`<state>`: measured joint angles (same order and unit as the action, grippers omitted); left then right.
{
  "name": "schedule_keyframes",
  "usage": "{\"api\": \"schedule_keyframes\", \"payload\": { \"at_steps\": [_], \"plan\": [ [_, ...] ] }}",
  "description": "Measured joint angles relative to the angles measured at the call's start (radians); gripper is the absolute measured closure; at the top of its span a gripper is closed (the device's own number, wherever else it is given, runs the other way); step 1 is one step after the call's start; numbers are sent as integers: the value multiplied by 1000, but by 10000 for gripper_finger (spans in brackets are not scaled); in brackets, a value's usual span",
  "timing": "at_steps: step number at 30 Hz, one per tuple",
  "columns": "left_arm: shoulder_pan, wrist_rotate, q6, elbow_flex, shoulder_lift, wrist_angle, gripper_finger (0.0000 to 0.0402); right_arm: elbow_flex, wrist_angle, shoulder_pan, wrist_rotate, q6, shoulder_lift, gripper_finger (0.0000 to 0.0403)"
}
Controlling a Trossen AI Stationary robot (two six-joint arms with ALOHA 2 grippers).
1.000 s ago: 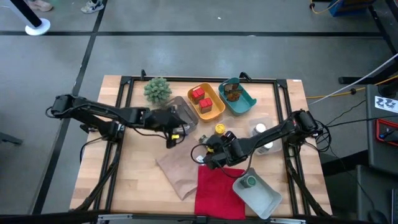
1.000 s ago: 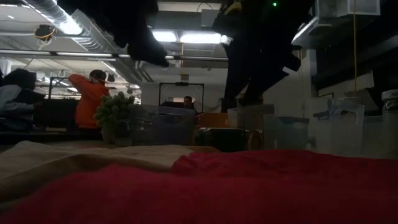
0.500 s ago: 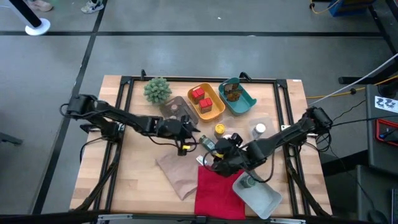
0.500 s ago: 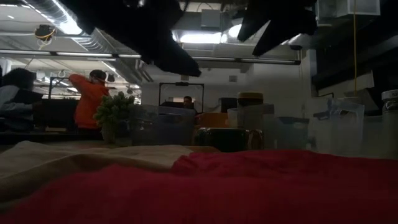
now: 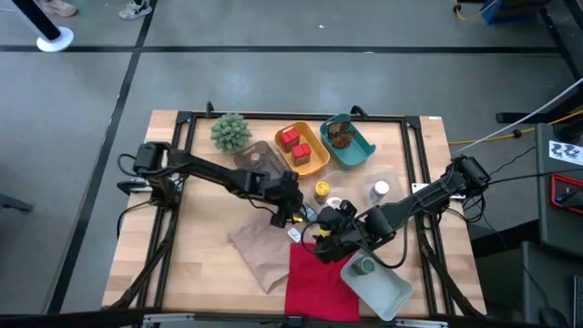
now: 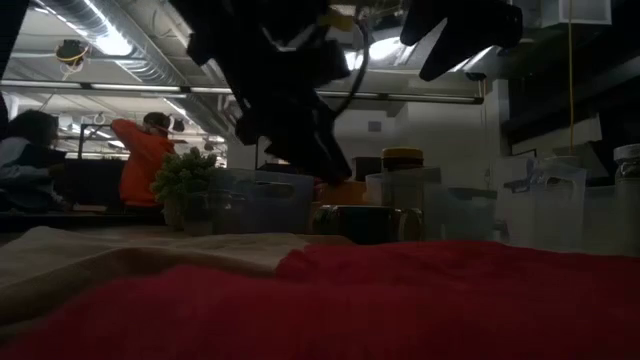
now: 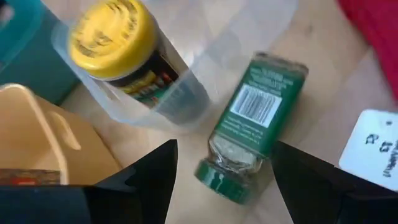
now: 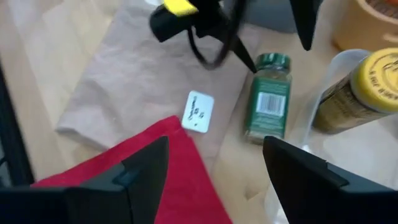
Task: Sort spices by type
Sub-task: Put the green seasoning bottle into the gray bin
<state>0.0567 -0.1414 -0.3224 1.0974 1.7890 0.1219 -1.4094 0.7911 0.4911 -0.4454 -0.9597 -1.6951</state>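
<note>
A green-capped spice jar (image 7: 252, 118) lies on its side on the bare wood, its cap (image 7: 225, 179) toward my left gripper (image 7: 224, 196). That gripper is open and slants down just short of the jar, one finger on each side of the cap, touching nothing. The right wrist view shows the same jar (image 8: 267, 102). My right gripper (image 5: 321, 239) hangs open and empty over the red cloth (image 5: 319, 273). A yellow-capped jar (image 7: 121, 53) stands in a clear tray (image 7: 249, 25) beside the green jar.
Red tins sit in a yellow tray (image 5: 310, 162), brown jars in a teal tray (image 5: 360, 150). A green-capped jar (image 5: 366, 266) stands in the near-right grey tray. A white-capped jar (image 5: 380, 189), a spiky plant (image 5: 230, 130), brown paper (image 5: 260, 251) with a white tag (image 8: 198, 112).
My left gripper has moved toward the table's right edge and down to the lying green-capped jar, rolling about its own axis as it went, and has stayed open. My right gripper has risen away from the yellow-capped jar and drawn a little toward the near edge.
</note>
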Motion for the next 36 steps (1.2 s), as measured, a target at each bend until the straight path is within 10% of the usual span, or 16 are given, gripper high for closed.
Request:
{"api": "schedule_keyframes", "payload": {
  "at_steps": [18, 36],
  "plan": [
    [-34, 5, -154, 61, 94, 125, 160, 0, -34, 0, 228, 0, 0, 143],
    [-33, 43, -187, 61, 119, 121, 160, 0, -34, 0, 230, -2, -1, 143]
  ]
}}
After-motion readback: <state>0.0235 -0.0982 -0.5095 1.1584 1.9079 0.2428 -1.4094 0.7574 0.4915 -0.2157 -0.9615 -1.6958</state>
